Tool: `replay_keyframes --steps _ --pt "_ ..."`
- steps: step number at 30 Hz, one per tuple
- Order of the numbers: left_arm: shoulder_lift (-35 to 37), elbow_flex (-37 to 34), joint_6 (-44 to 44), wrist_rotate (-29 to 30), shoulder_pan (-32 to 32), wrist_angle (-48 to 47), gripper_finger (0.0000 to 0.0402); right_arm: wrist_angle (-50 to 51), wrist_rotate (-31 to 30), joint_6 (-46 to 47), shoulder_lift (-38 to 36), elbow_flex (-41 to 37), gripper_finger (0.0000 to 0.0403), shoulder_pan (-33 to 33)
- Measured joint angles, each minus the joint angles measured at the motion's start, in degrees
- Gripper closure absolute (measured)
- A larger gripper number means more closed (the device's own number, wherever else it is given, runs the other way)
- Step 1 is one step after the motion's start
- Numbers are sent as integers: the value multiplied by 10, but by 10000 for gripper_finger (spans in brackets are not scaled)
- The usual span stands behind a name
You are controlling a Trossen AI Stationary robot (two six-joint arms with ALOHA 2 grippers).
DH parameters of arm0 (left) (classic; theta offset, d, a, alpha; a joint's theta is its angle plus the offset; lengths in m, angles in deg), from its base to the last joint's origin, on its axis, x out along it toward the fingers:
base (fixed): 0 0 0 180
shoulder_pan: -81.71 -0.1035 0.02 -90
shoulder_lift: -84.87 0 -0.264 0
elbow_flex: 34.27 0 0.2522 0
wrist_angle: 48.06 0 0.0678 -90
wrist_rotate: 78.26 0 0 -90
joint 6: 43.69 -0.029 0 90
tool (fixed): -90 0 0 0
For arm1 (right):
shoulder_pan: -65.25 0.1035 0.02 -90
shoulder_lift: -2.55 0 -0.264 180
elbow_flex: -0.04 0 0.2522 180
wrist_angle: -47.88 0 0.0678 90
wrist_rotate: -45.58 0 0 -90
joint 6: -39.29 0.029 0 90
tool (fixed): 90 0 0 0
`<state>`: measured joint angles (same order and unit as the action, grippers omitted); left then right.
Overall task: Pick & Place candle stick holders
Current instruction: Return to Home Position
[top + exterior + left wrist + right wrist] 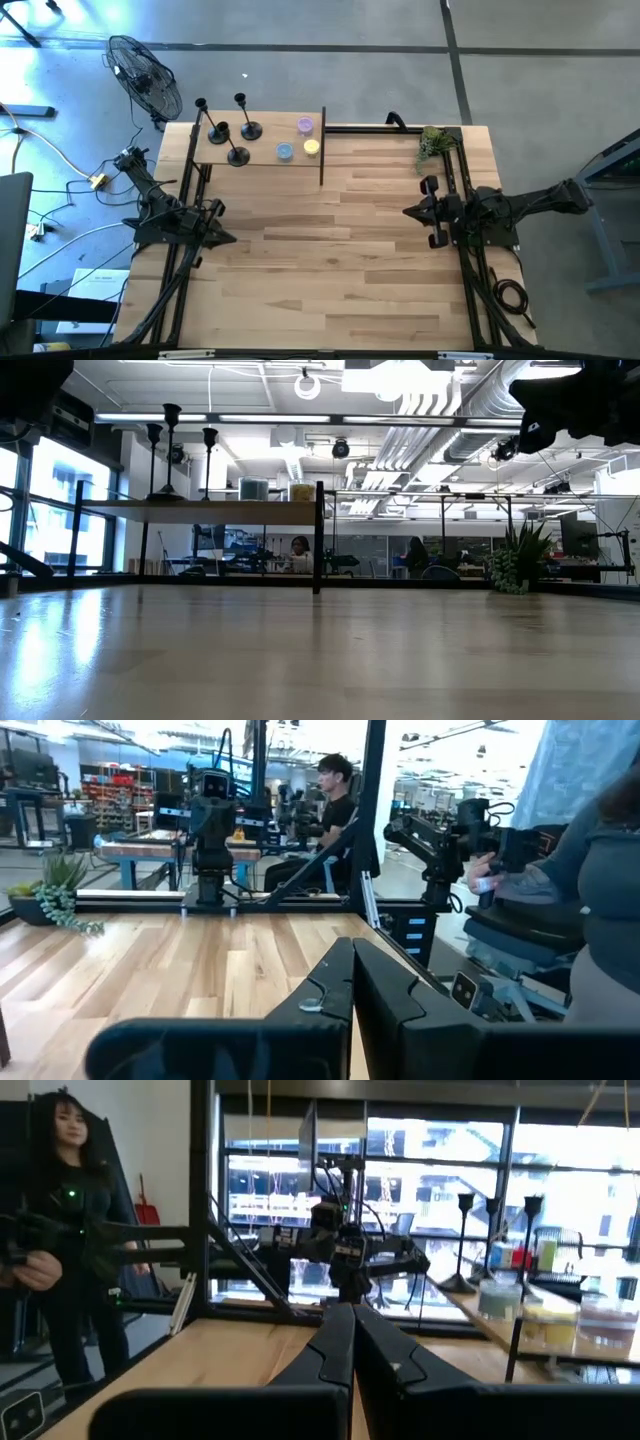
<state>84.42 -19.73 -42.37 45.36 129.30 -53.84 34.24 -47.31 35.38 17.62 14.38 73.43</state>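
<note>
On the shelf, candle stick holders; left gripper, right gripper well apart.

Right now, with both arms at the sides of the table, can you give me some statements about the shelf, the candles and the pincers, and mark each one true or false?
1. All three black candle holders stand upright on the shelf. True.
2. The yellow candle lies on the table in front of the shelf. False: it stands on the shelf, next to the blue candle and the purple candle.
3. The left pincer and the right pincer are both shut and hold nothing. True.
4. The plant stands on the left arm's side of the table. False: it stands at the far corner on the right arm's side.
</note>
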Motion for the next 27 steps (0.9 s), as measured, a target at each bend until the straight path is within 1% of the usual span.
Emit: replay_keyframes --steps 5,9,16,18,20,22,27 --pt "0 0 -1 29 0 -7 401 -3 4 -17 -1 0 403 -9" --pt "0 0 -25 56 0 -7 401 2 17 -26 -1 0 403 -32" --pt "0 0 -25 63 -1 -9 401 1 70 -20 -1 0 403 -96" --pt "0 0 -25 62 -10 -9 401 -7 83 -14 -1 0 403 -112" --pt "0 0 -24 55 -29 -9 401 -18 96 -10 -1 0 403 -127" --pt "0 0 -24 32 -54 -9 401 -21 104 -6 -2 0 403 -139" --pt "0 0 -5 -74 -144 -10 401 -20 135 13 -21 0 403 -170"
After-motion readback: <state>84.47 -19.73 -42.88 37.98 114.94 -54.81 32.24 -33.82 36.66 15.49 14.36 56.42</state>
